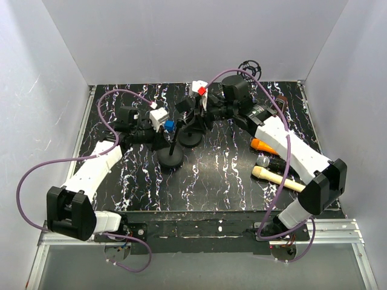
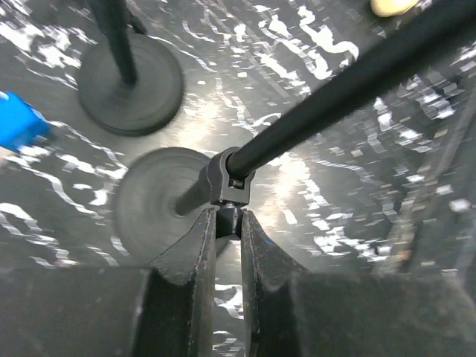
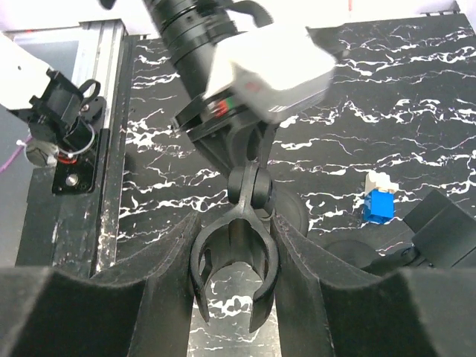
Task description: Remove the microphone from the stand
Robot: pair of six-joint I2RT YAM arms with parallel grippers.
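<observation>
Three microphones lie on the table at the right: an orange one, a dark one and a cream one. Two black stands with round bases are mid-table. My left gripper is shut on a small black joint where a stand's pole meets its boom. My right gripper is shut on the C-shaped mic clip. The clip is empty.
A blue and white block sits near the stands. A black body with a white box fills the top of the right wrist view. White walls surround the table; a metal rail runs along its near edge.
</observation>
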